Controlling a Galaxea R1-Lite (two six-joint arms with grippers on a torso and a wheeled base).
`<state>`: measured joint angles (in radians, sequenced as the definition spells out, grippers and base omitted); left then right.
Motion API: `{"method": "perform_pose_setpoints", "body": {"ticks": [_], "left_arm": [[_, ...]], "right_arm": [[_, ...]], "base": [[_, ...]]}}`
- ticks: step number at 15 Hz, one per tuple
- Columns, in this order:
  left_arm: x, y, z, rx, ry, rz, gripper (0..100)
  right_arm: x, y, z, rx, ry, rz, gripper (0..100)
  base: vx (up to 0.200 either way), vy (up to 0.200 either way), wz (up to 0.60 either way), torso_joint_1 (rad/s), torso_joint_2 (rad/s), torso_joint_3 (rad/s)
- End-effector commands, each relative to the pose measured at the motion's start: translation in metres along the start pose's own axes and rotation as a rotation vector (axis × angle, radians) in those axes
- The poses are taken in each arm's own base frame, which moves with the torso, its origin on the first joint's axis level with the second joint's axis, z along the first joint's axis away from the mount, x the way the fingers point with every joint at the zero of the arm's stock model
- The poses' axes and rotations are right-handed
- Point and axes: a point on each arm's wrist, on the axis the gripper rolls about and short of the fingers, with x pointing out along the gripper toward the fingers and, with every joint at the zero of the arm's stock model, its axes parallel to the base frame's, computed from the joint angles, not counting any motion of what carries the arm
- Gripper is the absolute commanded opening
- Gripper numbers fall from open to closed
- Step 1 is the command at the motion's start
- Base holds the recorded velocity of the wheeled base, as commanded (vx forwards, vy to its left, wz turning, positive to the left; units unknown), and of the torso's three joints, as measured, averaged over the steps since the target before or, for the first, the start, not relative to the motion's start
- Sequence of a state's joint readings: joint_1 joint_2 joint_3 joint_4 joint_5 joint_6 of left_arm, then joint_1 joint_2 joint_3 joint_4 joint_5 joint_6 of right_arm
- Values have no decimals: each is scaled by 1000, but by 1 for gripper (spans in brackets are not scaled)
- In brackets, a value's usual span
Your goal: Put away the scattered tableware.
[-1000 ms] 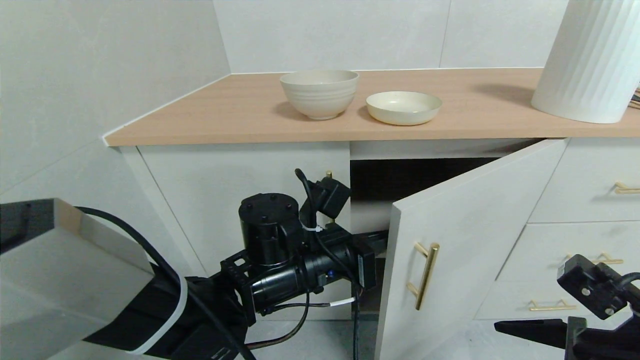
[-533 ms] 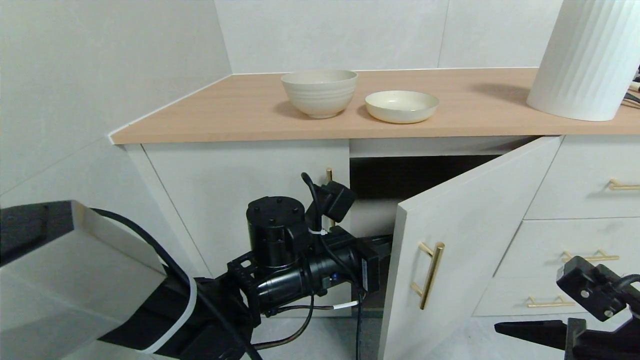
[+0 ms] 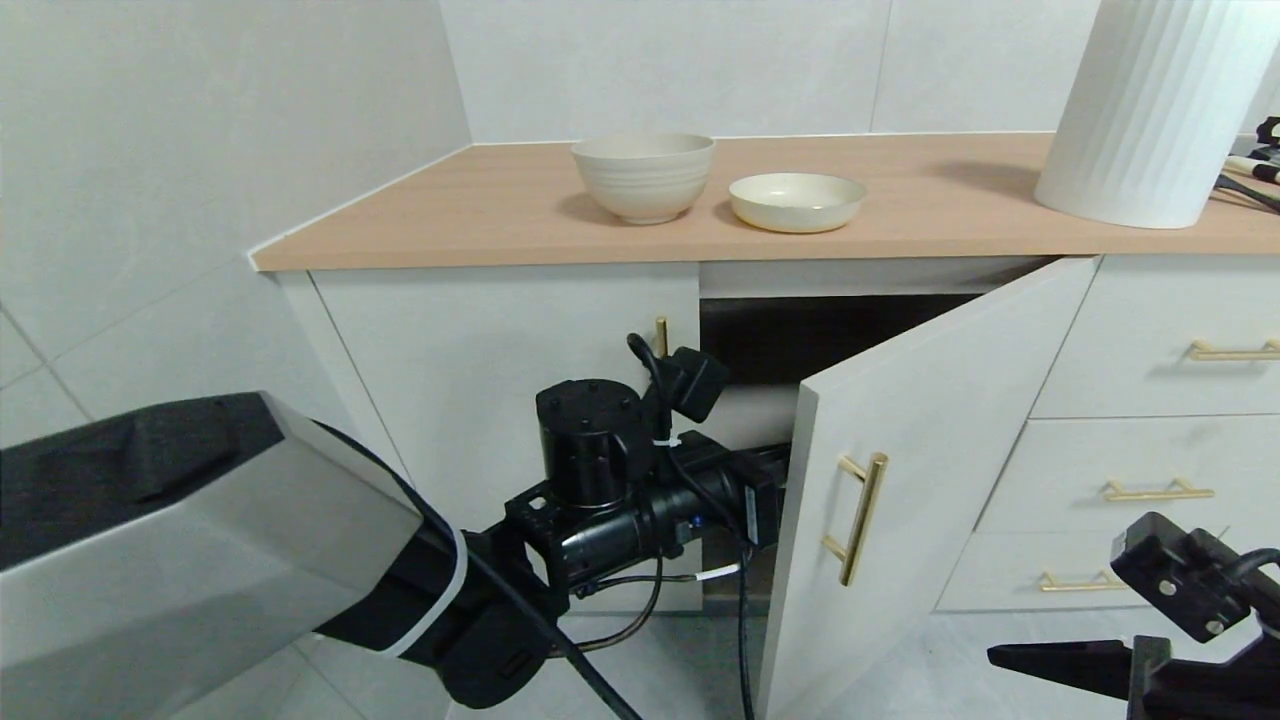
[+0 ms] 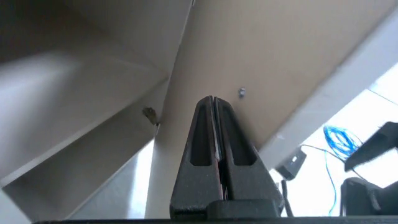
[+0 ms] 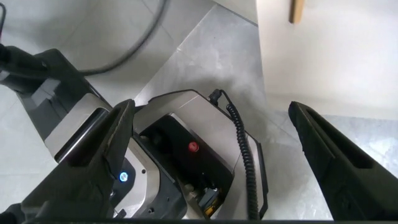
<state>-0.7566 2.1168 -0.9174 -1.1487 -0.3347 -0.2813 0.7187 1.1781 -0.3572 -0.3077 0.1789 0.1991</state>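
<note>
On the wooden surface (image 3: 480, 215), a ribbed cream bowl (image 3: 643, 178) stands upright, with a shallow cream dish (image 3: 797, 201) just beside it on the right, not touching. Below, the cabinet door (image 3: 930, 450) stands open. Left gripper (image 4: 213, 99) sits low behind that door, fingers pressed together, holding nothing. Right gripper (image 5: 208, 115) is low at near right, fingers spread wide, empty

Pale tiled walls (image 3: 200, 150) met a wooden countertop (image 3: 480, 215). The white cabinet door (image 3: 930, 420) stood ajar beside brass-handled drawers (image 3: 1150, 340). The floor (image 3: 690, 670) was grey tile.
</note>
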Motion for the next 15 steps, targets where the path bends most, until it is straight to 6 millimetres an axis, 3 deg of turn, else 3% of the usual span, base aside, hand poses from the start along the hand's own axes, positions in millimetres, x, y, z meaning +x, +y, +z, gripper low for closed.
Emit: {"method": "perform_pose_setpoints", "body": {"ticks": [1,4,5,6,7,8,10,15], "left_arm": [[9,5,-12,-4,10,18,0],[14,-13,-13,8,-16,-6,0],[14,-34,-14,13,-24,-61,0],[8,-71,-15,17,-23,-171,0],[7,-82,-15,12,-19,-207,0],[-1,-121,-18,-18,12,-355,0],[-4,-114,-21,-16,10,-347,0],[1,-66,-17,-19,-10,-220,0]], "right_arm": [[1,2,0,-5,3,8,100],[-1,6,-1,-19,0,34,100],[-4,9,-3,-30,-2,59,100],[-10,14,-9,-56,0,135,100],[-12,15,-11,-67,3,160,100],[-22,18,-18,-134,4,301,100],[-24,19,-20,-159,6,352,100],[-25,19,-16,-159,-17,336,100]], "base": [[0,0,0,0,0,0],[0,0,0,0,0,0],[0,0,0,0,0,0],[0,0,0,0,0,0],[0,0,0,0,0,0],[0,0,0,0,0,0],[0,0,0,0,0,0],[0,0,0,0,0,0]]}}
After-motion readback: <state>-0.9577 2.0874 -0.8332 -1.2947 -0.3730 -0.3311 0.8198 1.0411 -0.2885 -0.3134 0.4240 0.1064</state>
